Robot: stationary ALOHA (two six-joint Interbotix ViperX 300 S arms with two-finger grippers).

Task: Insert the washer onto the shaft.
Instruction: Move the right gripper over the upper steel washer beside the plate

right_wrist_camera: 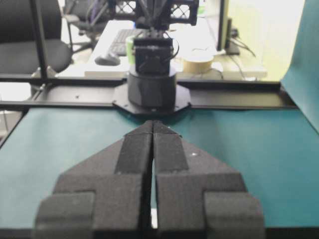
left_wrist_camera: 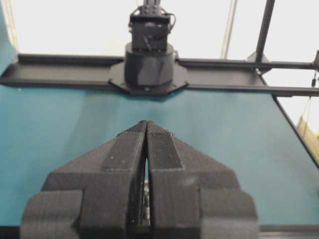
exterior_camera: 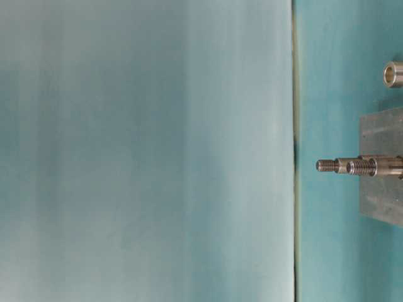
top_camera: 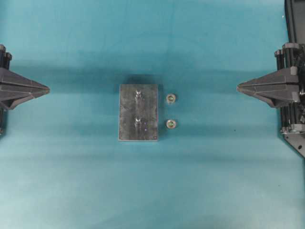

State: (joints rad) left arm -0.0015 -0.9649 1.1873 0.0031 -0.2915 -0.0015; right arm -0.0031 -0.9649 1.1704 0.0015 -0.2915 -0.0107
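Observation:
A grey metal block (top_camera: 138, 112) lies at the middle of the teal table with two upright shafts, one at the back (top_camera: 137, 94) and one at the front (top_camera: 137, 120). Just right of the block lie two small ring washers, the far one (top_camera: 171, 98) and the near one (top_camera: 171, 124). In the table-level view the threaded shafts (exterior_camera: 352, 166) stand on the block (exterior_camera: 381, 182), and one washer (exterior_camera: 393, 73) lies beside it. My left gripper (top_camera: 47, 88) (left_wrist_camera: 146, 122) is shut and empty at the left edge. My right gripper (top_camera: 238, 87) (right_wrist_camera: 152, 122) is shut and empty at the right edge.
Each wrist view faces the opposite arm's black base (left_wrist_camera: 148, 69) (right_wrist_camera: 152, 89) across the teal mat. A black rail (left_wrist_camera: 60, 74) runs along the table's edge. A desk with a keyboard (right_wrist_camera: 122, 42) stands beyond the table.

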